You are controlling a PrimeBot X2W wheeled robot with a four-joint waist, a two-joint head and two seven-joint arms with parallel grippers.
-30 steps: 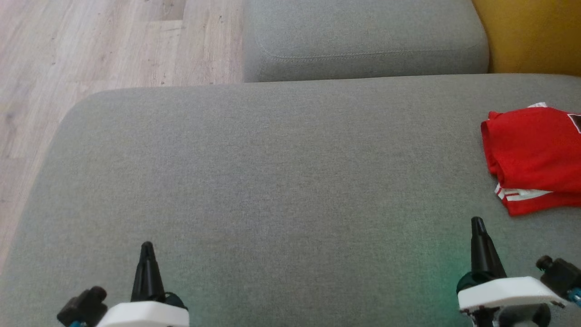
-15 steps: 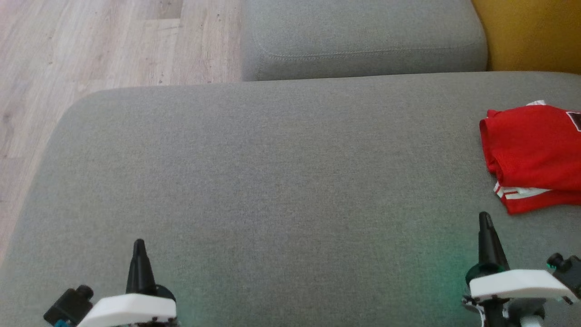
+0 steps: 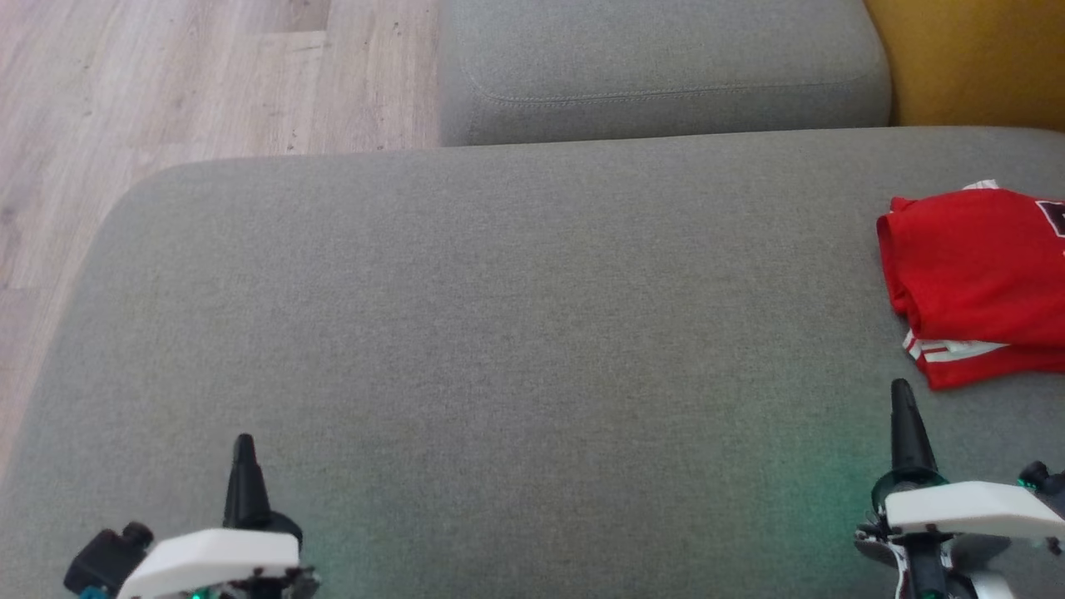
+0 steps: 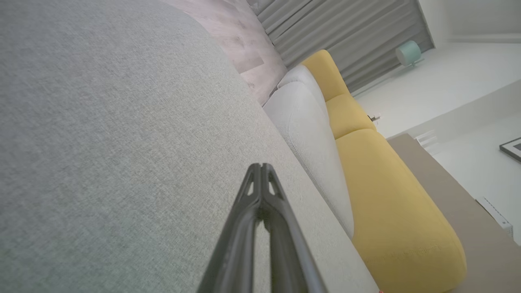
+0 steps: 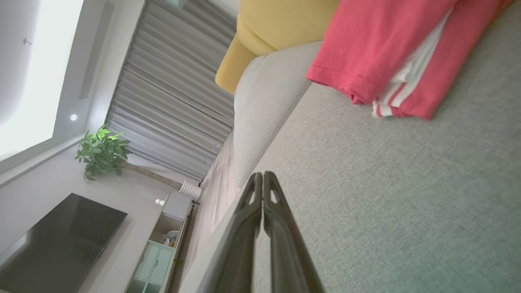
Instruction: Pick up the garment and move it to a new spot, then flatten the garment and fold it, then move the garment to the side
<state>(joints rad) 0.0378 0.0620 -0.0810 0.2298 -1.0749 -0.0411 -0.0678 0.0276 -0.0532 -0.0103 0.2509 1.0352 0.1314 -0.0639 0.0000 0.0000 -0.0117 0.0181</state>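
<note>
The garment [image 3: 978, 279] is a red shirt with white stripes, folded in a neat pile at the right edge of the grey cushion [image 3: 499, 333]; it also lies at the top right of the right wrist view [image 5: 390, 53]. My right gripper [image 3: 901, 393] hovers just below the garment's near corner, shut and holding nothing, its tips pressed together [image 5: 263, 176]. At the lower left, far from the garment, my left gripper [image 3: 244, 443] is shut and empty too, its tips meeting [image 4: 260, 167] over bare cushion.
A second grey cushion [image 3: 666, 75] butts against the far side. A yellow sofa part [image 3: 973, 58] stands at the back right. Wooden floor [image 3: 166, 83] lies beyond the cushion's left and far edges. A television [image 5: 57, 240] and a potted plant [image 5: 101, 150] stand across the room.
Both grippers have spread slightly outward, the left one drifting left and the right one drifting right and up toward the garment. The head view has shifted a little. The garment lies as before.
</note>
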